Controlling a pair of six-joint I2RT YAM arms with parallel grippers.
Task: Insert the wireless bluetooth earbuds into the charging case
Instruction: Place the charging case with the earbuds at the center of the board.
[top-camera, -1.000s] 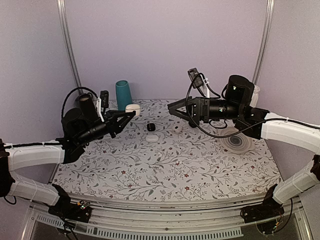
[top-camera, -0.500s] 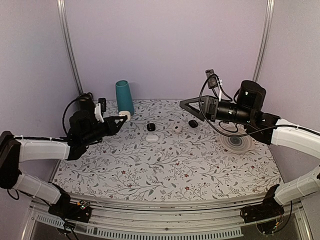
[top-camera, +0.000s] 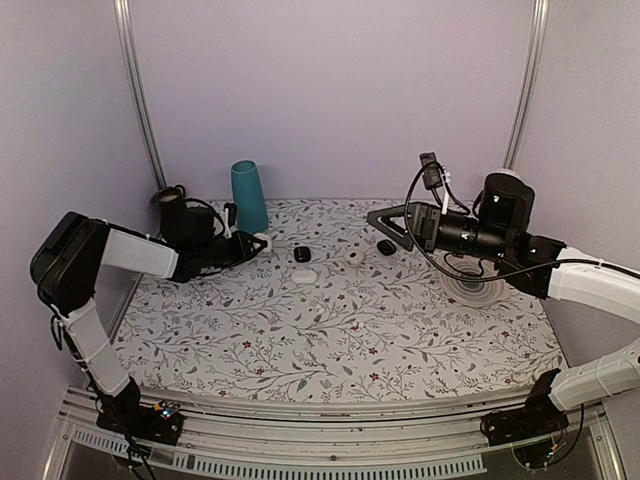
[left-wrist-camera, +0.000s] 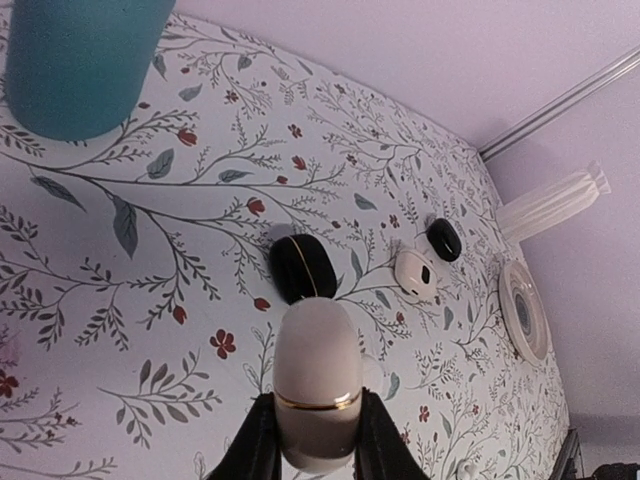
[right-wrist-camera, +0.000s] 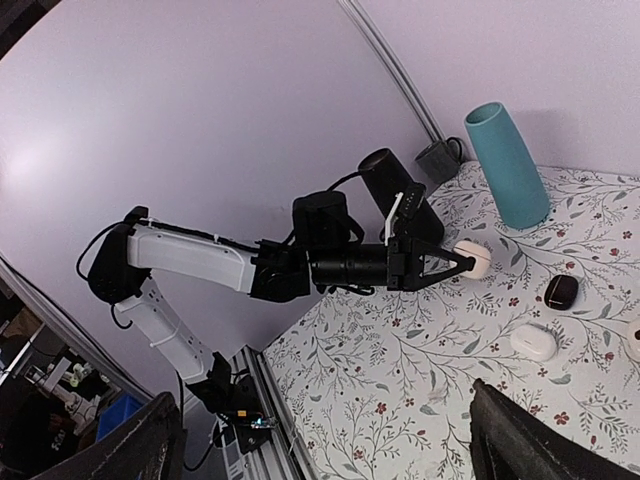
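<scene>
Though the left gripper (left-wrist-camera: 318, 425) is clamped on the white charging case (left-wrist-camera: 318, 350), held at back-left of the table (top-camera: 330, 340) nr a teal cup (top-camera: 247, 195), the lid looks shut & no earbuds are visible, so setting the case down's all left. Right gripper (top-camera: 385, 228) is spread wide, empty, well apart.

A robot test cell — plain lilac walls (top-camera: 330, 90), metal frame posts (top-camera: 137, 90), floral-covered table (top-camera: 330, 320).
</scene>
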